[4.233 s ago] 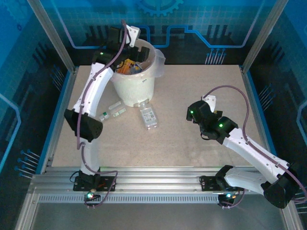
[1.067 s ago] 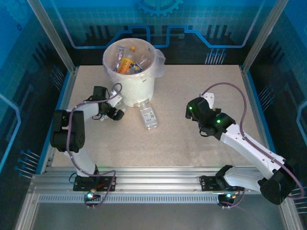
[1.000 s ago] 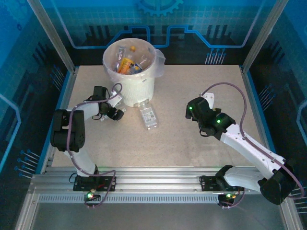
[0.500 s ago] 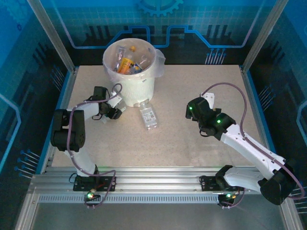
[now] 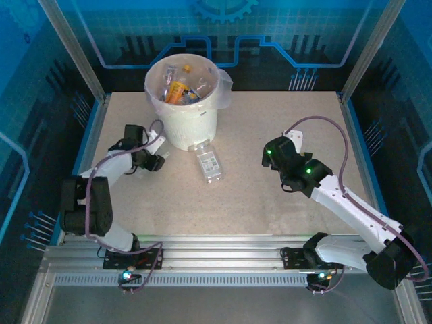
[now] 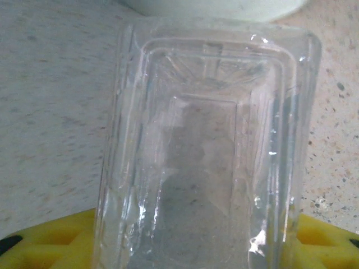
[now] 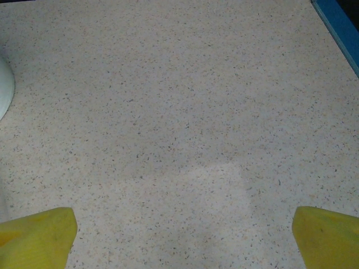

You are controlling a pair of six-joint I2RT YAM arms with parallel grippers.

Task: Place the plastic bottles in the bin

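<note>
My left gripper (image 5: 155, 160) sits low on the table just left of the bin (image 5: 189, 101), shut on a clear, flattened plastic bottle (image 6: 207, 145). In the left wrist view that bottle lies lengthwise between my yellow fingers (image 6: 50, 241), with the bin's white base (image 6: 213, 7) just beyond it. A second clear bottle with a pale label (image 5: 210, 164) lies on the table in front of the bin. Several bottles (image 5: 177, 88) with orange and clear bodies lie inside the bin. My right gripper (image 5: 270, 158) hovers open over bare table, with nothing between its yellow fingertips (image 7: 39, 232).
The speckled beige table (image 5: 270, 121) is ringed by a metal frame and blue side rails (image 5: 84, 145). The bin's bag liner hangs over the rim at the right (image 5: 226, 84). In the right wrist view the bin's edge (image 7: 3, 84) shows at far left and a blue rail (image 7: 342, 28) at top right.
The left jaws have closed onto the clear bottle beside the bin. The left arm's elbow has swung down and left, and the gripper has drawn slightly left. The right arm has not moved.
</note>
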